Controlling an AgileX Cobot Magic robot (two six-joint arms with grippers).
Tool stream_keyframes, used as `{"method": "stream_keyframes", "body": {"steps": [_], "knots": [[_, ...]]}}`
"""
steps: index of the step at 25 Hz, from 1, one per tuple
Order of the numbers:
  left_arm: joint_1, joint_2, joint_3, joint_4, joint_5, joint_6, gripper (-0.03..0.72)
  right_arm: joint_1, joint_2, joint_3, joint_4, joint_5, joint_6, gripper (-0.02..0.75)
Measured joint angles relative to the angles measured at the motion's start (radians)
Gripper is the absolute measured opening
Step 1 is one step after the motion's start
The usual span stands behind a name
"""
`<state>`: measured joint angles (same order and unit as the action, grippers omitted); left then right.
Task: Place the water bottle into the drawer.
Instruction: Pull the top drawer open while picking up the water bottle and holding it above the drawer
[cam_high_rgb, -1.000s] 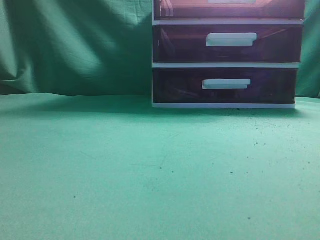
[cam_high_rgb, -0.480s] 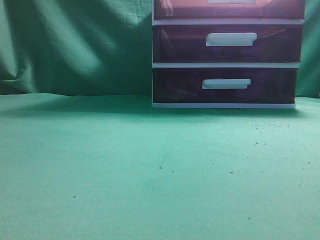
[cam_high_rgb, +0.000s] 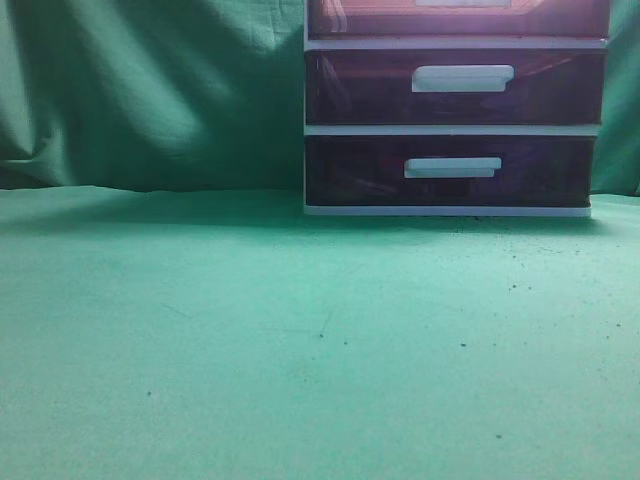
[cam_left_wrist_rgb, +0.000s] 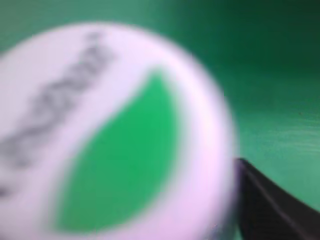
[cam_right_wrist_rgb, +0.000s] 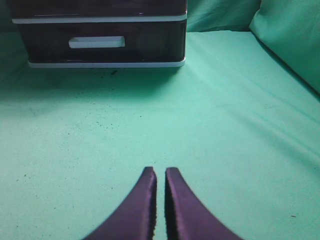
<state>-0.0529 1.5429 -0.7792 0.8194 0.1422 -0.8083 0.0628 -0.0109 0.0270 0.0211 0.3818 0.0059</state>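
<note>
Cap (cam_left_wrist_rgb: 115, 135): white, green leaf mark, dark lettering too blurred to read
Left fingers (cam_left_wrist_rgb: 270, 200): state unclear
Right fingers (cam_right_wrist_rgb: 145, 200): together, empty

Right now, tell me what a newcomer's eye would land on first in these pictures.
First, the blurred white bottle cap with a green leaf mark, filling the left wrist view so close that the left gripper's state cannot be read. Next, the white-framed drawer unit with dark purple fronts at the back right of the green cloth; its reddish top drawer is cut off by the frame edge. Last, the right gripper, fingertips nearly together, empty, low over the cloth.
</note>
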Motion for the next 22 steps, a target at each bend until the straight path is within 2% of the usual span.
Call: {"method": "stream_keyframes", "body": {"steps": [6,12,17,19,22], "knots": [[0.000,0.007,-0.005,0.027,0.001,0.000,0.283,0.000,0.000,0.000,0.000,0.000,0.000,0.050],[0.000,-0.019,-0.005,0.009,0.014,0.000,0.295,0.000,0.000,0.000,0.000,0.000,0.000,0.050],[-0.011,-0.192,-0.005,-0.060,0.016,0.000,0.295,0.000,0.000,0.000,0.000,0.000,0.000,0.050],[-0.045,-0.279,-0.005,-0.072,0.024,0.000,0.295,0.000,0.000,0.000,0.000,0.000,0.000,0.050],[-0.140,-0.415,-0.005,-0.081,0.028,0.000,0.295,0.000,0.000,0.000,-0.002,0.000,0.000,0.050]]}}
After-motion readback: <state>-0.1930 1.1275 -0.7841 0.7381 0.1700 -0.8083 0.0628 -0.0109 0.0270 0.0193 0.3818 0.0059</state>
